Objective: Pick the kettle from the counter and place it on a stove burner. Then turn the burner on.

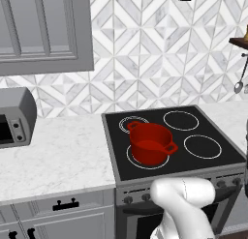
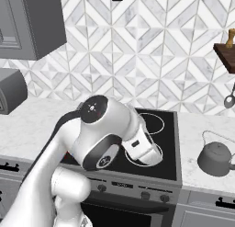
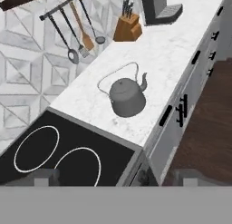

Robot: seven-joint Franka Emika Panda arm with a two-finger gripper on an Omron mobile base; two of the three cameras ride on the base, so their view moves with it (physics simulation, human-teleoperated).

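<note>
While the arm [image 2: 105, 139] bends over the front of the cooktop in the right base view, the kettle [image 2: 215, 158] sits on the tabletop [image 2: 197, 129] to the right of the stove, upright and apart from the pincer.

In the left base view, going from the left, a grey toaster oven [image 1: 17, 117] stands on the white marble tabletop under a grey wall cabinet [image 1: 46, 32]. Next comes the black glass cooktop [image 1: 232, 158]. A red pot [image 1: 150, 142] with two handles sits on its front left ring. Behind the pot is a ring of double circles [image 1: 127, 122]. To the right are two single white rings, one at the back [image 1: 181, 120] and one at the front [image 1: 203, 146]; both are bare.

In the hand view, the two single rings lie at the lower left, with the nearer burner [image 3: 77, 166] just by the cooktop's edge. To their right the kettle stands on the marble, close to the stove's side and near the tabletop's front edge, its wire handle arched up and its spout pointing away from the stove. Farther along are hanging utensils [image 3: 74, 35] on a wall rail, a wooden knife block [image 3: 128, 29] and a dark coffee machine [image 3: 158, 7].

The pincer [image 3: 115, 177] is spread wide, its two tips far apart at the bottom of the hand view, and it holds nothing.
</note>
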